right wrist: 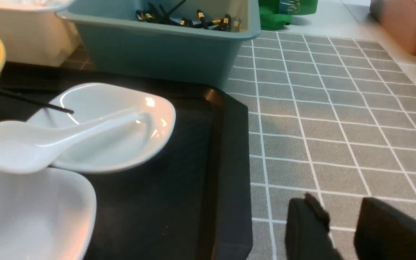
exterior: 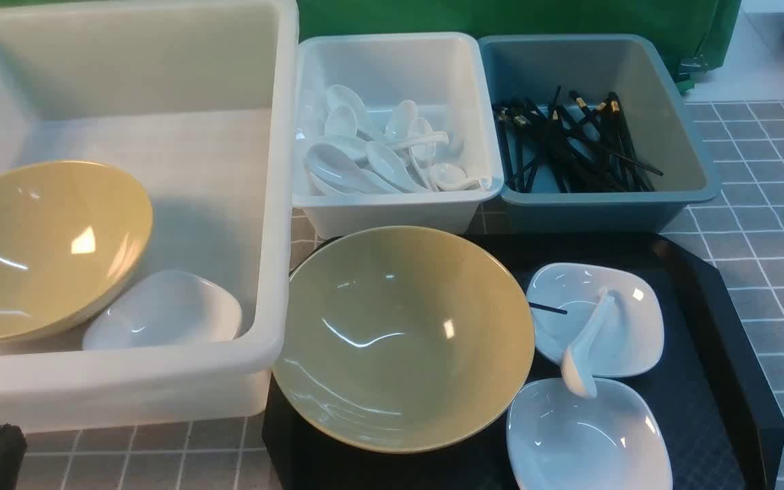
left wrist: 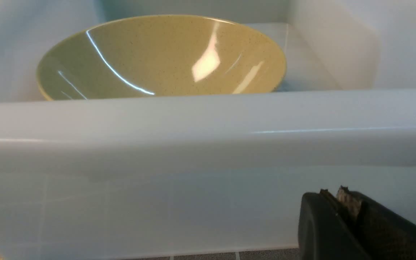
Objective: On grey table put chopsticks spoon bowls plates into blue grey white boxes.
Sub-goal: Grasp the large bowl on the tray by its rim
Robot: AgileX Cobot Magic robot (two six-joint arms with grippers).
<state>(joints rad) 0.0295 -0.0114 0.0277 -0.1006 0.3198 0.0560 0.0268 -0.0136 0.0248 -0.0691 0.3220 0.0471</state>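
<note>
Front view, quick rundown. The big tub [exterior: 276,204] on the left has a yellow bowl [exterior: 38,252] tipped against its left wall, and a white plate [exterior: 164,309] is tucked in just beside that bowl.

The white bin [exterior: 392,218] holds a pile of spoons [exterior: 378,153]. The blue-grey bin [exterior: 603,211] next to it is full of black chopsticks [exterior: 569,146].

On the black tray [exterior: 725,340] in front there's a second yellow bowl [exterior: 399,333], a far plate [exterior: 627,320] and a near plate [exterior: 582,442]. A loose spoon [exterior: 586,347] lies across both plates, scoop over the near one. A lone chopstick [exterior: 547,308] pokes out from behind that bowl over the far plate.

All of it sits on the grey table [exterior: 766,204].

The left gripper [left wrist: 334,195] is low, just outside the tub's near wall, with its jaws pressed together on nothing. The right gripper [right wrist: 341,216] is over bare table beside the tray, jaws partway apart and empty.
</note>
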